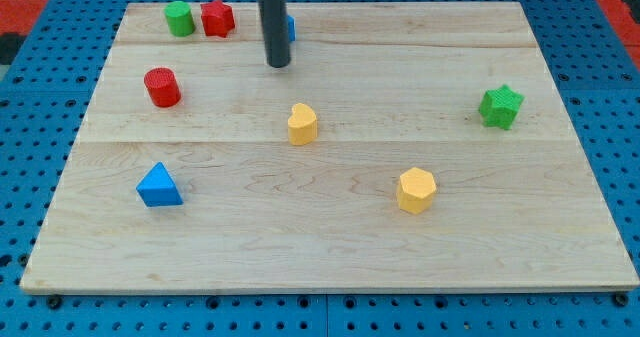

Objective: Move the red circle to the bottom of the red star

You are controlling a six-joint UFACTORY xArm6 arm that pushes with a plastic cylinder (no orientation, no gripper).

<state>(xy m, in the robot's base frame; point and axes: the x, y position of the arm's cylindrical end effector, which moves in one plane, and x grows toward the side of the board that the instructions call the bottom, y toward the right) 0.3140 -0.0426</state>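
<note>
The red circle stands at the view's left, in the upper part of the wooden board. The red star stands near the board's top edge, above and to the right of the red circle, next to a green circle. My tip rests on the board to the right of both red blocks, about level between them and apart from each. The rod partly hides a blue block behind it.
A yellow block stands near the middle, below my tip. A blue triangle lies at the lower left. A yellow hexagon is at the lower right. A green star is at the right.
</note>
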